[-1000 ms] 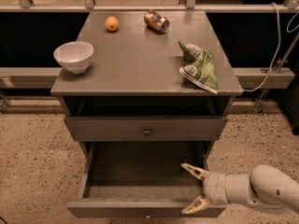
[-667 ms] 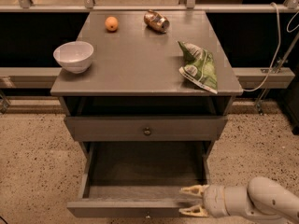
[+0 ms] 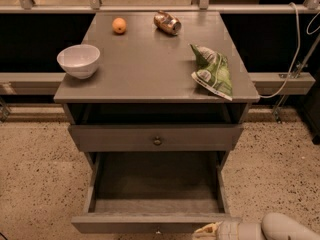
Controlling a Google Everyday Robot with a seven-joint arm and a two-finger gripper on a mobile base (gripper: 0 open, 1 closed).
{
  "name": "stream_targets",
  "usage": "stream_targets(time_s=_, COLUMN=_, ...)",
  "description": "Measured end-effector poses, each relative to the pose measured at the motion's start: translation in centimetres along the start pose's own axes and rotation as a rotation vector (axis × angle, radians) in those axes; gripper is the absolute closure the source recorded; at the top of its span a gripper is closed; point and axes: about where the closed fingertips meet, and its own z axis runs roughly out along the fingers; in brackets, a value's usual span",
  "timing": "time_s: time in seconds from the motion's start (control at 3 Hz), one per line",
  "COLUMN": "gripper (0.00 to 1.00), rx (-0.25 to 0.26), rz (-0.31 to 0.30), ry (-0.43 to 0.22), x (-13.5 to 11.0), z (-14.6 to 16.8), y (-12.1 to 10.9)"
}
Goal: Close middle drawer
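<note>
The middle drawer (image 3: 155, 222) of the grey cabinet is pulled far out toward me. Its deep box is empty, and its flat front runs along the bottom of the view with a small round knob (image 3: 158, 230) at the edge. My gripper (image 3: 206, 230) is at the bottom edge, right of centre, low against the outside of the drawer front near its right end. The white arm (image 3: 285, 228) runs off to the bottom right. The upper drawer (image 3: 156, 138) above, with its own knob, is shut.
On the cabinet top (image 3: 150, 59) are a white bowl (image 3: 78, 60) at the left, an orange (image 3: 119, 25) and a tipped can (image 3: 167, 22) at the back, and a green chip bag (image 3: 212, 71) at the right. The floor is speckled. A white cable (image 3: 295, 59) hangs at the right.
My gripper has moved down and out of the drawer box, from beside its right inner wall to the outside of the drawer front at the bottom edge. The drawer has not visibly moved.
</note>
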Motion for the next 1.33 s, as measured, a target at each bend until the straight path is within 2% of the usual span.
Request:
stream_targets(time_s=0.33, gripper=1.0, rx=0.0, rz=-0.004, ry=-0.005, x=-0.2, z=0.2, y=0.1)
stream_targets(time_s=1.0, gripper=1.0, rx=0.167, rz=0.085, ry=-0.006, x=3.0, z=5.3, y=-0.1)
stream_targets(time_s=1.33, gripper=1.0, rx=0.234, rz=0.133, ry=0.003, x=4.6, z=7.0, y=-1.3)
